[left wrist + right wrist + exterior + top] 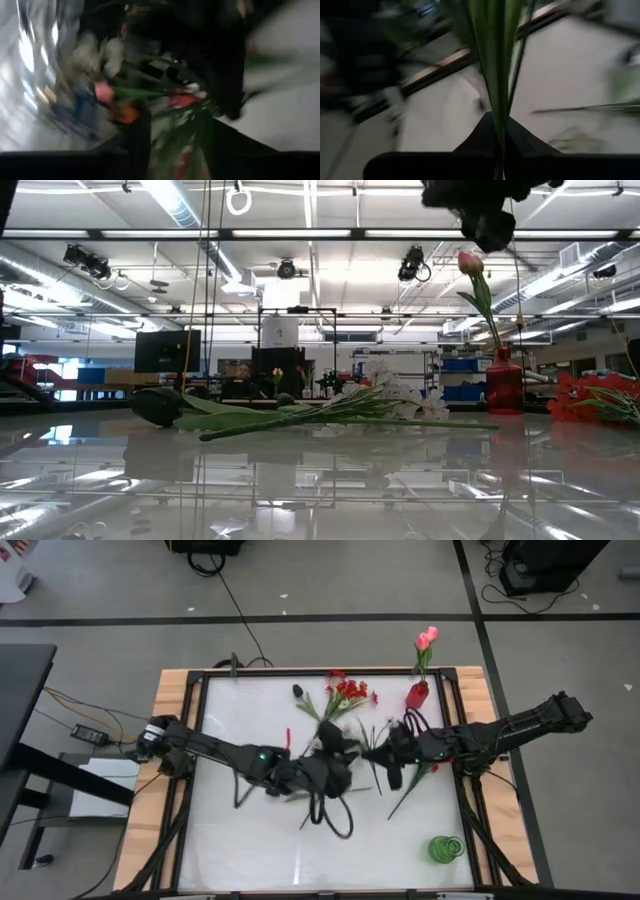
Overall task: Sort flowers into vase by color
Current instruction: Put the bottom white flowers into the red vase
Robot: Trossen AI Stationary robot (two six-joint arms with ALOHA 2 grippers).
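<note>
My right gripper hovers over the table's middle, shut on a green-stemmed flower whose blossom is out of view. My left gripper is just left of it, above loose stems, with its fingers apart. A red vase near the far edge holds pink buds. Red blossom sprays lie left of the vase. A dark bud and white sprays lie flat on the table. A green vase stands near the right front corner. My right gripper pinches the flower's green stem and long leaves between its two fingers. The stem runs straight out beyond the fingertips, along the fingers. A thin stem end trails from under the gripper toward the near edge; whether it rests on the table I cannot tell.
The white table top has a dark frame and wooden side rails. The near half of the table holds the green vase and some loose stems. Cables lie on the floor beyond the far edge and at the left.
</note>
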